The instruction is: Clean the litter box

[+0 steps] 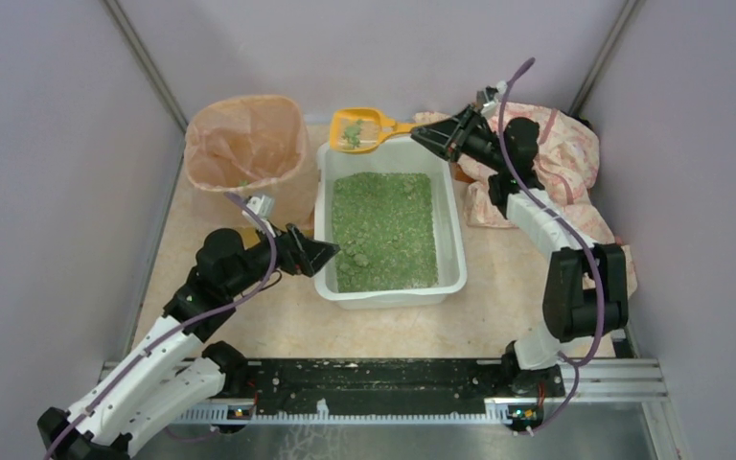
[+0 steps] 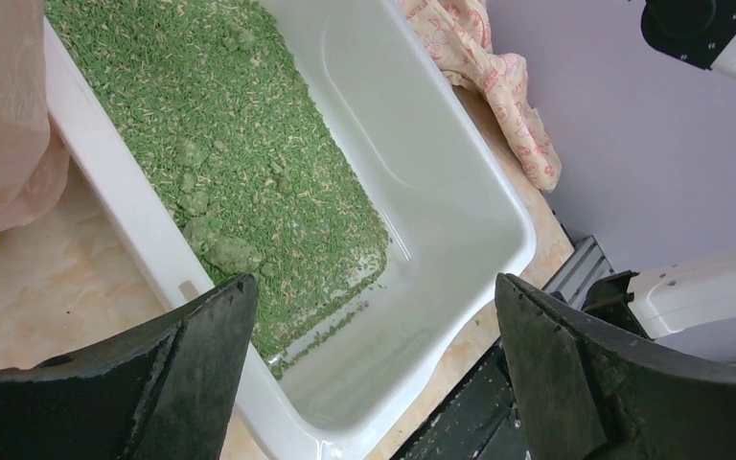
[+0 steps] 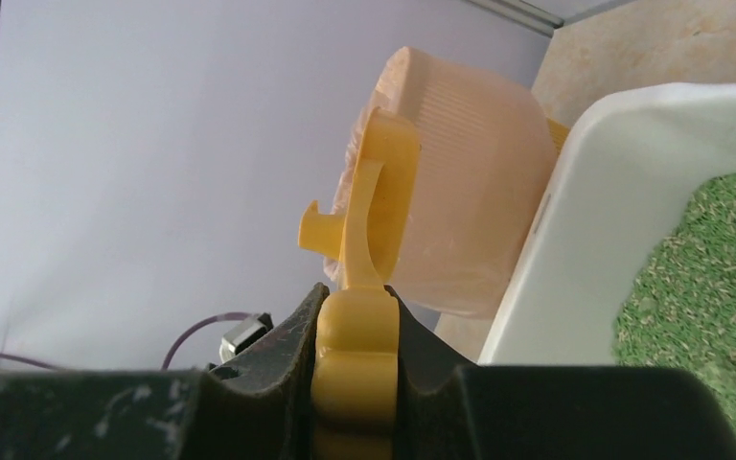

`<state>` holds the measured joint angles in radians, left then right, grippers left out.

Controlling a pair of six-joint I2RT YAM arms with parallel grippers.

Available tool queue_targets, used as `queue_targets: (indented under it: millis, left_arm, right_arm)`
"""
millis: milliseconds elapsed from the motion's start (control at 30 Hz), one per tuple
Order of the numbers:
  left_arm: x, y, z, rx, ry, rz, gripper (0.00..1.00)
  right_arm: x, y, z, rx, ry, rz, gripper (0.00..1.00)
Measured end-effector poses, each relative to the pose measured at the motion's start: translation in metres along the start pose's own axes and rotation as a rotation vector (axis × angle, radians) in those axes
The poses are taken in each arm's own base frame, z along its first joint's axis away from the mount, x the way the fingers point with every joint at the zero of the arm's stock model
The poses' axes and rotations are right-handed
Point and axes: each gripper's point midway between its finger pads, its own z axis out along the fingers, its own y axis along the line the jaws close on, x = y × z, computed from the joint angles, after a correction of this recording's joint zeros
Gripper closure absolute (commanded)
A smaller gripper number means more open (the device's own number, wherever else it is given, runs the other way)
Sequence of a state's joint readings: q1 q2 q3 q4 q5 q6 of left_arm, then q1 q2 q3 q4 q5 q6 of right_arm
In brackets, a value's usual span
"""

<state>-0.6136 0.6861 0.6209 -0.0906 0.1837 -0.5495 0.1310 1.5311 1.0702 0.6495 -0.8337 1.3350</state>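
The white litter box (image 1: 458,251) sits mid-table with green litter (image 1: 383,225) inside; it also shows in the left wrist view (image 2: 498,196) and the right wrist view (image 3: 594,182). My right gripper (image 1: 422,134) is shut on the handle of the orange-yellow scoop (image 1: 362,129), held above the box's far rim with green clumps in it. The scoop handle (image 3: 356,355) sits clamped between the jaws. My left gripper (image 1: 331,251) is open and empty at the box's left rim, near a litter clump (image 2: 233,254).
A round bin lined with a peach bag (image 1: 246,144) stands at the far left, next to the box. A patterned cloth (image 1: 561,153) lies at the far right under the right arm. Pale lavender walls close in on three sides.
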Motion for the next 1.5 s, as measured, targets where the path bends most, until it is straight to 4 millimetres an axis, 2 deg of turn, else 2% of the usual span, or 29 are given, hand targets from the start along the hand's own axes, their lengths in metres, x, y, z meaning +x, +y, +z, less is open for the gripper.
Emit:
queue_targets:
  millis: [167, 267, 433, 567, 733, 800, 1000, 1100, 1300, 1400, 1500]
  left_arm:
    - [-0.001, -0.001, -0.005, -0.003, -0.008, 0.001, 0.01]
    - [-0.002, -0.001, -0.007, -0.004, -0.013, 0.001, 0.01]
    - [-0.003, -0.001, -0.01, -0.01, -0.019, 0.002, 0.01]
    - [-0.004, 0.0, -0.015, -0.017, -0.028, 0.003, 0.01]
    - [-0.006, 0.001, -0.019, -0.025, -0.04, 0.006, 0.01]
    - [-0.007, 0.001, -0.019, -0.026, -0.043, 0.007, 0.01]
    - [-0.005, 0.002, -0.018, -0.032, -0.038, 0.005, 0.01]
    - [-0.003, 0.004, -0.016, -0.037, -0.03, 0.003, 0.01]
    - [0.001, 0.008, -0.015, -0.046, -0.02, 0.002, 0.01]
    - [0.001, 0.008, -0.015, -0.046, -0.021, 0.002, 0.01]
    - [0.001, 0.008, -0.015, -0.047, -0.021, 0.002, 0.01]
  right_arm:
    - [0.005, 0.019, 0.042, -0.018, 0.054, -0.007, 1.0]
    - [0.009, 0.038, 0.068, -0.052, 0.082, -0.035, 1.0]
    - [0.025, 0.061, 0.106, -0.096, 0.144, -0.082, 1.0]
    - [0.041, 0.059, 0.134, -0.088, 0.204, -0.151, 1.0]
    - [0.066, 0.043, 0.17, 0.002, 0.274, -0.367, 1.0]
    - [0.078, 0.041, 0.178, 0.044, 0.29, -0.476, 1.0]
    - [0.107, 0.05, 0.193, 0.117, 0.278, -0.816, 1.0]
    - [0.124, 0.046, 0.2, 0.166, 0.267, -1.012, 1.0]
    - [0.164, 0.045, 0.201, 0.228, 0.293, -1.324, 1.0]
    - [0.168, 0.053, 0.201, 0.231, 0.284, -1.405, 1.0]
    - [0.159, 0.061, 0.198, 0.238, 0.258, -1.435, 1.0]
